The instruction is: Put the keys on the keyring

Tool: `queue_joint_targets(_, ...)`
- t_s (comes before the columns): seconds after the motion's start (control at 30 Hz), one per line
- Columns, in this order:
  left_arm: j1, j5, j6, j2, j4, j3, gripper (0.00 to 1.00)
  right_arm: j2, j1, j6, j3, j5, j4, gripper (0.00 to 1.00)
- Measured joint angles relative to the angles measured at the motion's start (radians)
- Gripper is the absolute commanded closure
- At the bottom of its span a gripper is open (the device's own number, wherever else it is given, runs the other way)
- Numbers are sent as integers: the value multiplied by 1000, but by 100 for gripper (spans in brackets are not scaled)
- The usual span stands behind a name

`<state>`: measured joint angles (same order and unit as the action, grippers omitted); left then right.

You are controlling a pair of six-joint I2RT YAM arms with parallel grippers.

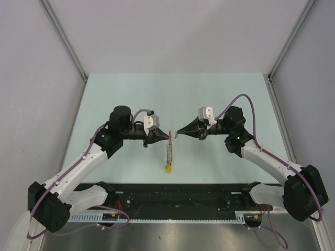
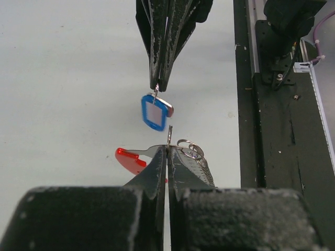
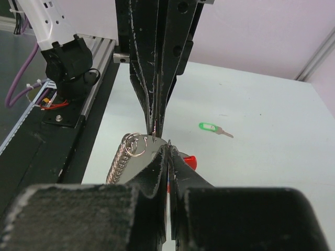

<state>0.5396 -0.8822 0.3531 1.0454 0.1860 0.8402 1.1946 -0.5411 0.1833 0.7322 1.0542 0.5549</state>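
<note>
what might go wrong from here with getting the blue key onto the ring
1. The right gripper pinches the blue key only by a thin metal bit above its blue cap, so the key may twist or slip out when pressed against the ring.
2. The left gripper holds the keyring at its very fingertips, with the spring part dangling below. The keyring could swing or rotate and spoil the lineup.

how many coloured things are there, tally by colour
blue key: 1
green key: 1
red piece on the keyring: 1
yellow cap hanging from the keyring: 1 that shows
total: 4
</note>
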Motion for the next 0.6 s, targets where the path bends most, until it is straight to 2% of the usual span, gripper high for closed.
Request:
queue_joint_targets(0.37, 2, 39, -3, 0, -1, 0, 100, -5, -15, 96, 1, -3, -124, 100)
queue_joint_targets(0.6, 2, 41, -4, 0, -3, 0, 100, -8, -42, 118, 1, -28, -140, 100)
